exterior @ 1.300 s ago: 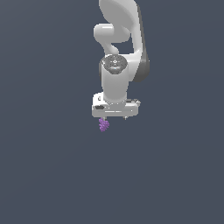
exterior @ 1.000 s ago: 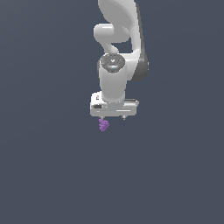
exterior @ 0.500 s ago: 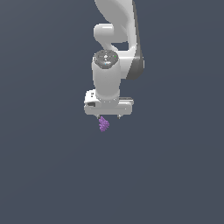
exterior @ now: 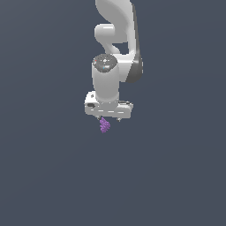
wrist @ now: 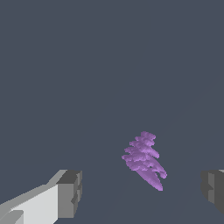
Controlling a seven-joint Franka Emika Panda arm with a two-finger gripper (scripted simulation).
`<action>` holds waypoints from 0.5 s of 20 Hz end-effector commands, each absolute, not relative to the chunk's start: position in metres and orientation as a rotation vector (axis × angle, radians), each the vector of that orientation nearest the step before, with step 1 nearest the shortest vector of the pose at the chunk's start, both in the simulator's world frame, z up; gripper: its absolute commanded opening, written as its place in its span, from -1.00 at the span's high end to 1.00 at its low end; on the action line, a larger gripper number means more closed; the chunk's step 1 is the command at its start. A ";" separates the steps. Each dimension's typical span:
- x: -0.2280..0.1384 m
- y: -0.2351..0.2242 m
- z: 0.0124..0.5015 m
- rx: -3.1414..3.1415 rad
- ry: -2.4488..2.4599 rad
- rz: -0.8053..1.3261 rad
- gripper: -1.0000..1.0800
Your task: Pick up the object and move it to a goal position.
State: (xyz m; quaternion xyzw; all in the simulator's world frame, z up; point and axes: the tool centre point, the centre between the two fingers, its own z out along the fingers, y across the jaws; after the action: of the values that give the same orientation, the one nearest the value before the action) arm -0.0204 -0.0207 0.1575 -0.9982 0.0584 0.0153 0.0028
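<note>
The gripper pointed downward with its jaws spread wide, gripping nothing. The purple object lay on the table between the two fingers, touching neither.

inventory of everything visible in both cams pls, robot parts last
purple bumpy lump: 1, purple, on the grey surface, between the two fingertips in the wrist view without touching either; just under the gripper in the exterior view
ground surface: 1, flat dark grey, fills both views
arm: 1, white with a grey joint, reaching down from the top of the exterior view
gripper: 1, white body with dark grey fingertip pads, jaws spread wide either side of the lump
</note>
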 end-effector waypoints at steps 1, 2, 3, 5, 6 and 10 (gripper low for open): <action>-0.023 -0.023 0.152 -3.124 0.260 0.046 -0.92; -0.024 -0.024 0.149 -3.121 0.297 0.044 -0.92; -0.025 -0.026 0.146 -3.116 0.336 0.043 -0.92; -0.028 -0.029 0.140 -3.106 0.421 0.039 -0.92; -0.030 -0.030 0.136 -3.099 0.467 0.037 -0.92; -0.037 -0.037 0.122 -3.063 0.666 0.029 -0.92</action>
State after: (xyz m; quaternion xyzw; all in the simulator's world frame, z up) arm -0.0341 -0.0346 0.1273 -0.9821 0.1881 0.0103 0.0036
